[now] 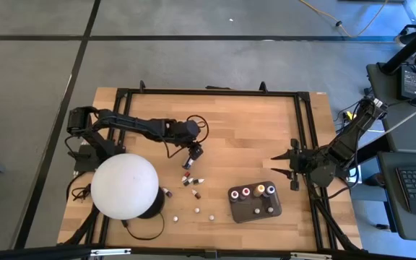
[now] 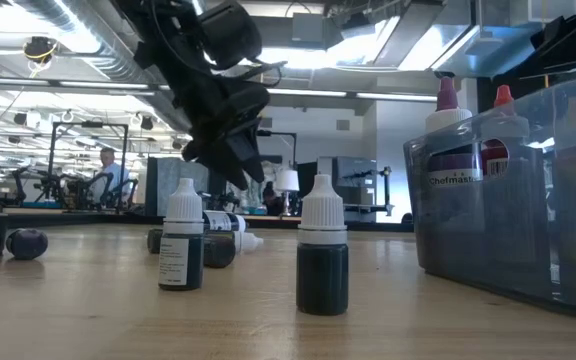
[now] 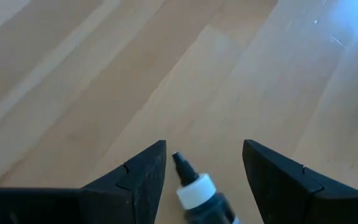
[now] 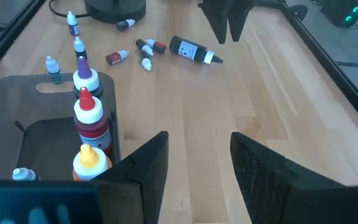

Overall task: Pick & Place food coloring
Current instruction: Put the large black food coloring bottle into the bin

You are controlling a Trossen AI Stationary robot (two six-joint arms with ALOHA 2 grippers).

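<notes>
high view: my left gripper (image 1: 193,153) hangs over mid table, just above the loose bottles (image 1: 191,180); right gripper (image 1: 292,171) waits by the tray (image 1: 255,214). left wrist: fingers wide, a dark white-capped bottle (image 3: 201,198) lying between them, not gripped. right wrist: fingers apart, holding nothing.

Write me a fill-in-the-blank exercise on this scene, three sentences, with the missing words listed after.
1. The left gripper hangs with open jaws over a dark bottle that is lying on its ____.
2. In the right wrist view, the bottles standing in the dark grey tray include purple-, orange- and ____-topped ones.
3. The big white dome stands on the ____ arm's side of the table.

Missing words: side; red; left
</notes>
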